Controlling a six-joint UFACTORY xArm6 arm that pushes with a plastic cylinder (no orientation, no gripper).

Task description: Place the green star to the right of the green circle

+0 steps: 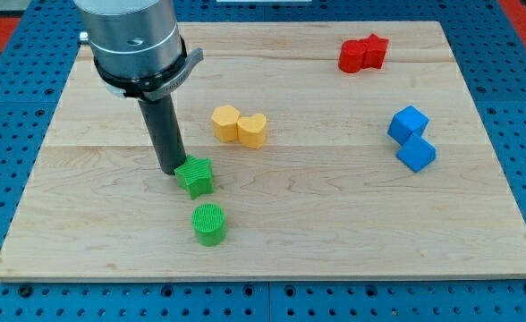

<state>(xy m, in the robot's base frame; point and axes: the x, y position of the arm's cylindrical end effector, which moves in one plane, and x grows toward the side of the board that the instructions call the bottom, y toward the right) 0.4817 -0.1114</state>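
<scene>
Camera view, item list:

- Status: task not done. Green star (195, 176) sits at approx. 12 o'clock of green circle (209, 224), slightly toward 11, near but apart. It needs to end at circle's 3 o'clock, so est. the whole swing round is left.
- Tool: rod, no jaws, nothing to open or shut, holds nothing. The tip (172, 170) is down on the counter (335, 224), touching or just beside the star's 10 o'clock edge; exact contact can't be told.
- Star rel. to tool: at approx. 4 o'clock of the tip, between tip and circle.
- Judgement: a push from this side would drive the star toward 4 o'clock, roughly the wanted way; risk of clipping the circle.
- Others, well apart: yellow blocks (240, 125) at star's 1 o'clock; red blocks (363, 54) far 2 o'clock; blue blocks (411, 139) at 3 o'clock.
</scene>
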